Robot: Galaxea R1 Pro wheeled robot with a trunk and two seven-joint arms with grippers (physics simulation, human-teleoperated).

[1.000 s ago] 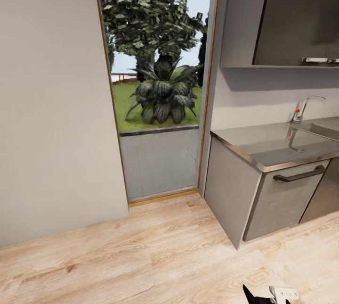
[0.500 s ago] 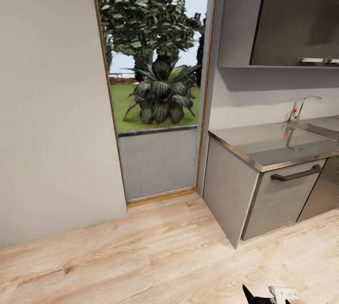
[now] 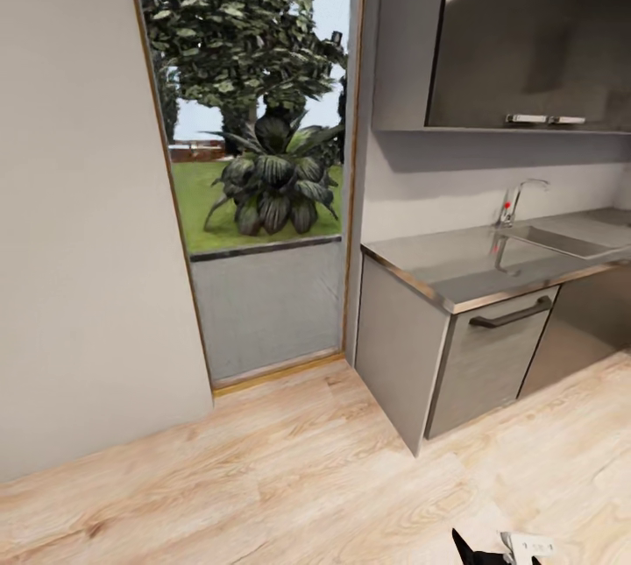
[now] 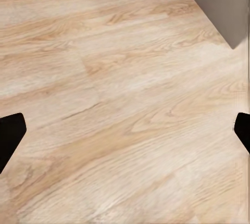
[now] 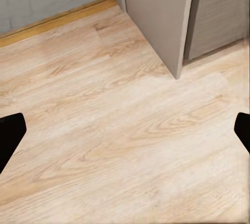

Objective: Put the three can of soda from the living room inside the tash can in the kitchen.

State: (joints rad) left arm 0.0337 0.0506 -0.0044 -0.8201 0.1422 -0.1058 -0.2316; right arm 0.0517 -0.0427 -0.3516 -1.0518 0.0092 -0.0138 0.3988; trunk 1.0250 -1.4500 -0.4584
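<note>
The cans of soda and the tash can are out of view. I am on a light wood floor in the kitchen, facing a glass door and the end of a grey counter. My left gripper is open, its dark fingertips wide apart over bare floor with nothing between them. My right gripper is open too, hanging over the floor near the corner of the grey cabinet. A dark and white piece of my arm pokes in at the bottom of the head view.
The counter carries a sink with a tap, over a cabinet front with a dark handle. A dark wall cabinet hangs above. A plain grey wall stands at the left. Garden plants show through the door.
The whole head view has shifted: door and counter now sit further left in the picture and more of the sink side shows, so the camera has turned right. The grippers look unchanged.
</note>
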